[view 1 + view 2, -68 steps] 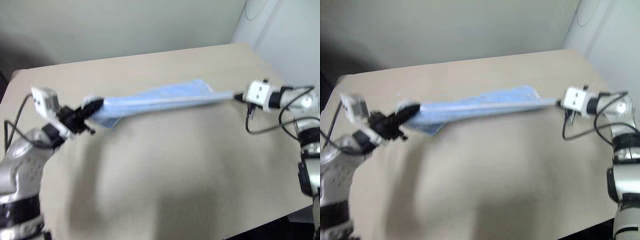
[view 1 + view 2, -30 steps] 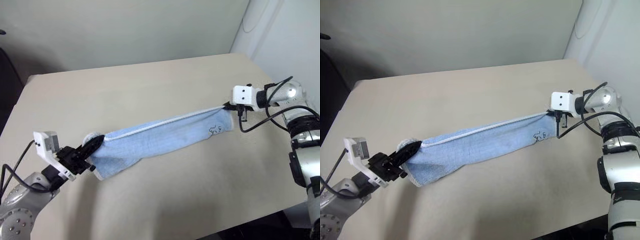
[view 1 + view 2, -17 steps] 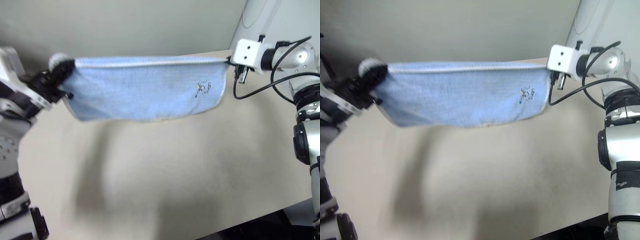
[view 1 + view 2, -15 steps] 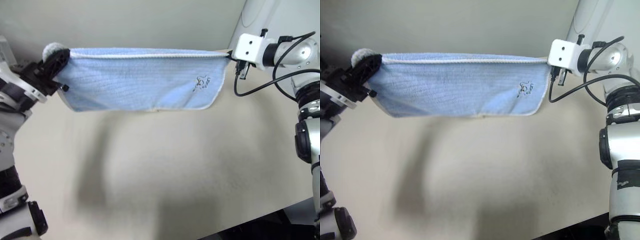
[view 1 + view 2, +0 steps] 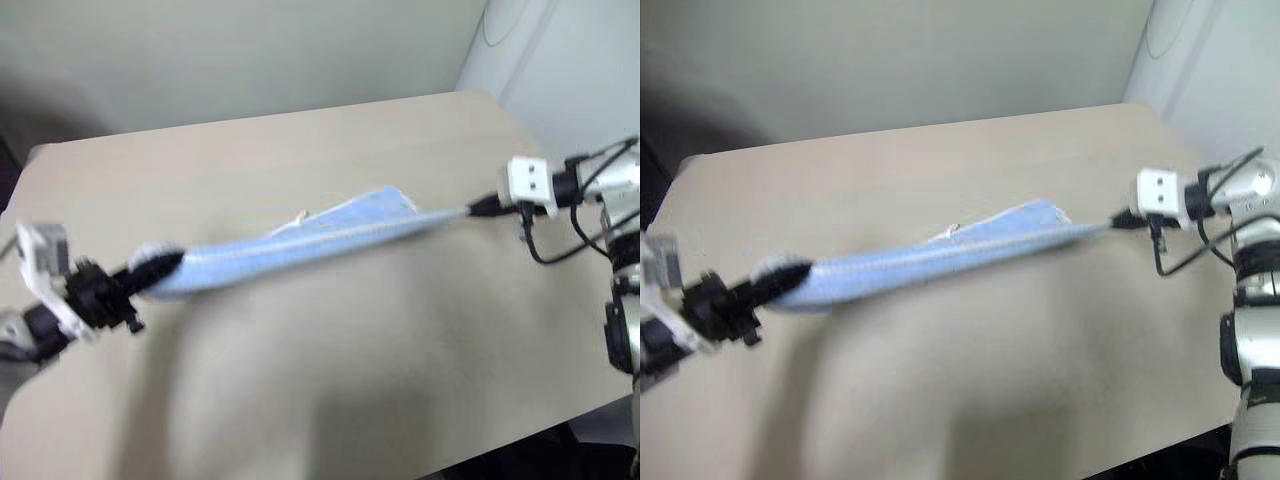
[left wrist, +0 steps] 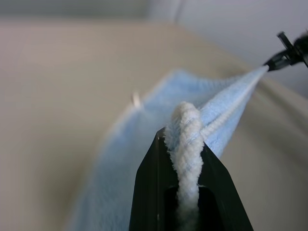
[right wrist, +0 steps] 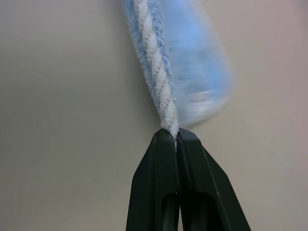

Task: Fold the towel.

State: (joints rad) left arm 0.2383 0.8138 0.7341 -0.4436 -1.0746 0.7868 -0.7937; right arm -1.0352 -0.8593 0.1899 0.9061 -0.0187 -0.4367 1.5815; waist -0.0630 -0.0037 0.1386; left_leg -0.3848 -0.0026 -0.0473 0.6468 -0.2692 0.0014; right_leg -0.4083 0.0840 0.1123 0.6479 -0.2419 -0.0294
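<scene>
Two corners of the light blue terry towel with whitish stitched edging (image 5: 300,240) were pinched, one per arm, so the cloth hung stretched in a long narrow band above the middle of the beige tabletop (image 5: 330,390). Whether its sagging middle brushed the surface could not be told. You had the left gripper (image 5: 140,275) pressed together on the towel's left end; its wrist view showed the white corded hem (image 6: 185,144) bunched between the black fingers (image 6: 154,192). The right gripper (image 5: 478,208) was likewise clamped on the opposite end, with only a thin twist of hem (image 7: 161,96) caught at the very tips of its fingers (image 7: 154,192).

Judgement on progress: the towel looked a single layer, so no fold seemed in place yet, and the next step would be laying it flat.

Risks: the right grip held very little cloth, so further tension or a quick swing could pull the hem free. Uneven lowering could land the band twisted. The right end hung nearer the table's right edge (image 5: 575,300), so a drop there could carry cloth off.
</scene>
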